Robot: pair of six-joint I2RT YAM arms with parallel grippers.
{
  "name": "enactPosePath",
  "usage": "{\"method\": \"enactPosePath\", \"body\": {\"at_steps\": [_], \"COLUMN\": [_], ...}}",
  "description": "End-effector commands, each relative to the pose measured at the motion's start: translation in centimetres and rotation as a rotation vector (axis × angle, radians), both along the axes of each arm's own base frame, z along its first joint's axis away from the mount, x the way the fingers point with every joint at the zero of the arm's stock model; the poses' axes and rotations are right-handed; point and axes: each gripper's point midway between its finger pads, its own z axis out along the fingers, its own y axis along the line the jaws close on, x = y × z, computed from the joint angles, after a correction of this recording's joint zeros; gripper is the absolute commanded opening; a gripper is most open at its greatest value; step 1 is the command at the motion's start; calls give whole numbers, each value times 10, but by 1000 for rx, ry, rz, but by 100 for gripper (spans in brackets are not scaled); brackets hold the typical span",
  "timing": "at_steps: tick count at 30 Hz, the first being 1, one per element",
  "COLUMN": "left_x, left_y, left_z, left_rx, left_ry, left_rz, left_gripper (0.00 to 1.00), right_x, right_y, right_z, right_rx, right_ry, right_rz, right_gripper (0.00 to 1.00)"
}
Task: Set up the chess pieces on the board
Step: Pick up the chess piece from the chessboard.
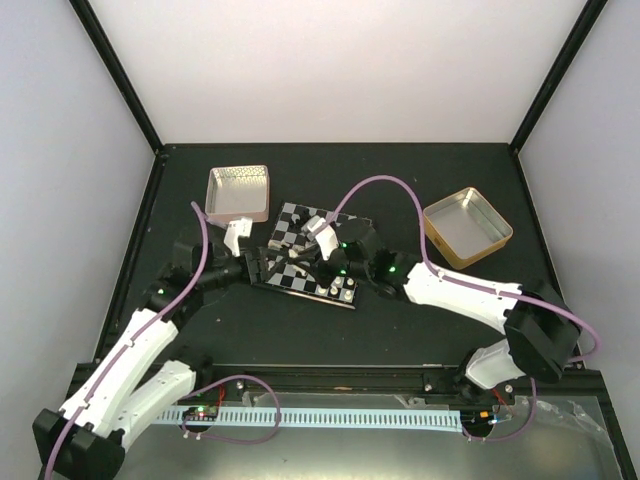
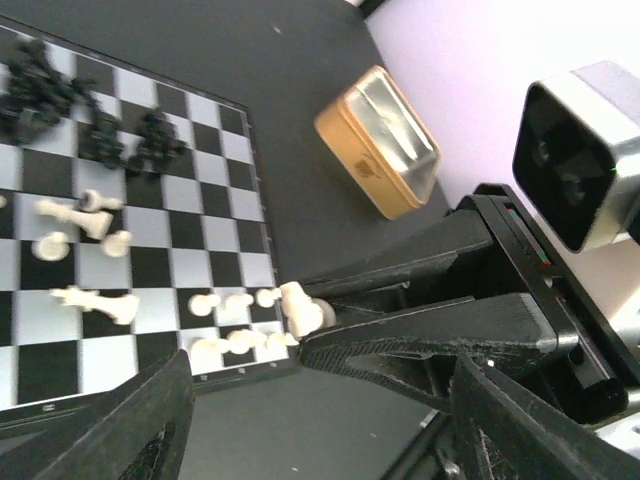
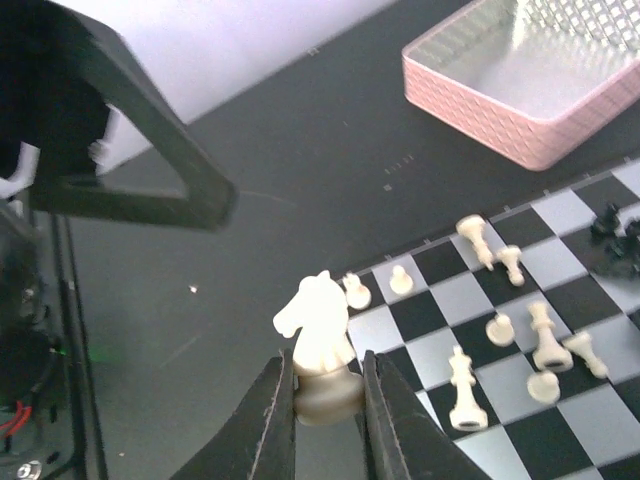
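R tool (image 3: 326,385) is pinching a white knight (image 3: 318,320) by its base, at the chessboard's (image 3: 590,410) corner on the white side. L tool (image 2: 320,430) is spread wide, nothing in it. Progress: early, I reckon. A few white pawns (image 3: 400,279) stand near that edge. Other white pcs are scattered mid-board, and the black pcs (image 2: 60,95) are heaped together. Most ranks unset.

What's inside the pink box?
Just the pink tin's shiny silver floor; nothing else shows in it. Its near wall hides the strip of floor right behind it.
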Motion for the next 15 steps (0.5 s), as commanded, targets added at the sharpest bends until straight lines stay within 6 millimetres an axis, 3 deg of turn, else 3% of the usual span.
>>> {"method": "enactPosePath", "body": {"at_steps": [1, 8, 15], "left_x": [-11, -7, 8], "left_y": [-23, -33, -27], "left_z": [20, 12, 2], "left_rx": [-125, -155, -131], "left_ry": [16, 99, 116], "left_rz": [-151, -191, -100], "left_gripper": [70, 47, 35], "right_x": [-11, -18, -20], "right_y": [12, 11, 10], "right_z": [42, 43, 37], "right_rx": [139, 157, 138], "right_ry": [-127, -130, -132], "right_rz": [104, 142, 151], "right_gripper": [8, 8, 8]}}
